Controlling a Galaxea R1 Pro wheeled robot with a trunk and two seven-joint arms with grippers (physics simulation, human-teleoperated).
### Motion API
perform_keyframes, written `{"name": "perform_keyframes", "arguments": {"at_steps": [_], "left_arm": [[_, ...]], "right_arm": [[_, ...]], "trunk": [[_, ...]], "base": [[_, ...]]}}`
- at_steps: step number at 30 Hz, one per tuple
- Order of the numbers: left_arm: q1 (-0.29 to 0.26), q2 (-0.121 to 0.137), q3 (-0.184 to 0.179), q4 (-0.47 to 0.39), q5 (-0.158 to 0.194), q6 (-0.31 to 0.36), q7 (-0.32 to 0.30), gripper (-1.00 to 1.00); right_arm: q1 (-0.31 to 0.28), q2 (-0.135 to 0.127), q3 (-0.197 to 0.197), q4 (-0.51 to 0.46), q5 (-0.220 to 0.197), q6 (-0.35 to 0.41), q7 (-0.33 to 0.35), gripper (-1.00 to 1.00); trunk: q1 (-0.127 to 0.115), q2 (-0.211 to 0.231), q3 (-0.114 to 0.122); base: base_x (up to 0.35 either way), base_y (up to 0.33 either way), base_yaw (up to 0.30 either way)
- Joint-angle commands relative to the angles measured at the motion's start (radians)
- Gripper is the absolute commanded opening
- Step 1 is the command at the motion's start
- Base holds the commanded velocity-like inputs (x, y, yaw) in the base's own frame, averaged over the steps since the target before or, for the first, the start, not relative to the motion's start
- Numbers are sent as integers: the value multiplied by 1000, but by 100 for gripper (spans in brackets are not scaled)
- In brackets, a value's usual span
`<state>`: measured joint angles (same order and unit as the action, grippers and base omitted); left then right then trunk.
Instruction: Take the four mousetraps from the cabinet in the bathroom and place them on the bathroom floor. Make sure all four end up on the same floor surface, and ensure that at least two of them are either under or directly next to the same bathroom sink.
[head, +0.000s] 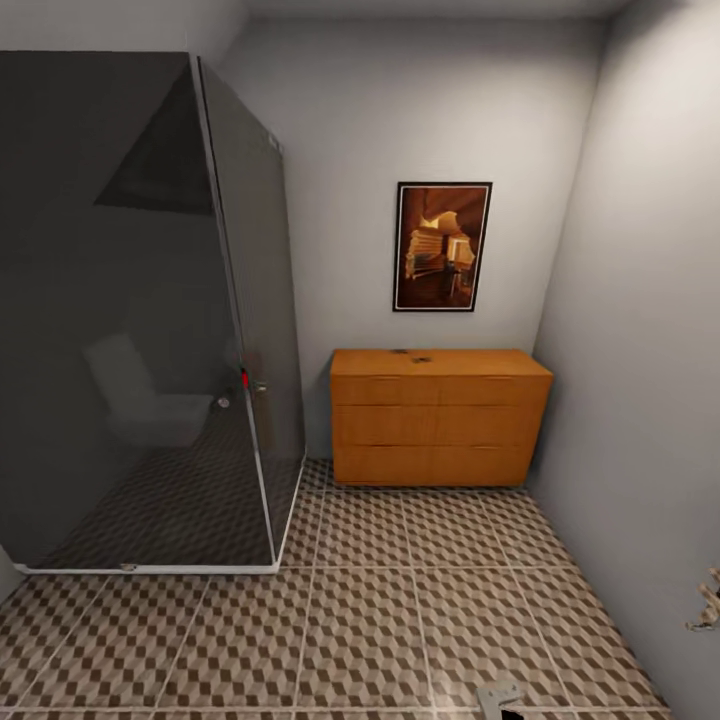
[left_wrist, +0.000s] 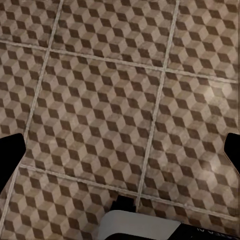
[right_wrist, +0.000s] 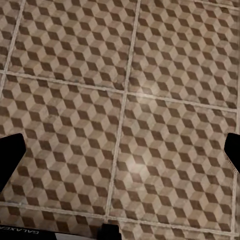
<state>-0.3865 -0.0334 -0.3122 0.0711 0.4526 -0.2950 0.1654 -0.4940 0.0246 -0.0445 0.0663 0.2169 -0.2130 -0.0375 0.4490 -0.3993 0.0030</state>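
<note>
The cabinet (head: 438, 415), an orange-brown chest with its drawer fronts closed, stands against the far wall in the head view. On its flat top lie two small dark flat items (head: 411, 355), too small to tell whether they are mousetraps. The bathroom floor (head: 360, 620) with its cube-pattern tiles stretches from the cabinet toward me. In the left wrist view my left gripper (left_wrist: 122, 150) hangs open over bare tiles (left_wrist: 100, 100), its dark fingertips (left_wrist: 12, 150) far apart. The right gripper (right_wrist: 122, 150) is likewise open above the tiles (right_wrist: 165, 100), holding nothing.
A dark glass shower enclosure (head: 150, 320) fills the left side, its corner post reaching the floor. A framed picture (head: 442, 246) hangs above the cabinet. The right wall (head: 650, 350) runs close beside the cabinet, with a small fixture (head: 706, 600) at its lower edge.
</note>
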Motion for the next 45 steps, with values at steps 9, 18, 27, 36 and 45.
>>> {"name": "perform_keyframes", "arguments": {"at_steps": [9,18,27,36,45], "left_arm": [[-1,0,-8,4,6,-6,2,100],[-1,0,-8,4,6,-6,3,100],[-1,-1,-8,4,6,-6,3,100],[-1,0,-8,4,6,-6,3,100],[-2,0,-8,4,6,-6,3,100]], "right_arm": [[-1,0,-5,5,9,-6,-4,100],[-1,0,-5,4,9,-6,-4,100],[-1,0,-5,4,9,-6,-4,100],[-1,0,-5,4,9,-6,-4,100],[-1,0,-5,4,9,-6,-4,100]], "trunk": [[1,-1,2],[1,-1,2],[1,-1,2],[1,-1,2],[1,-1,2]], "base": [[328,-72,-174],[328,-78,-35],[328,-79,-48],[328,-54,-89],[328,-5,-6]]}}
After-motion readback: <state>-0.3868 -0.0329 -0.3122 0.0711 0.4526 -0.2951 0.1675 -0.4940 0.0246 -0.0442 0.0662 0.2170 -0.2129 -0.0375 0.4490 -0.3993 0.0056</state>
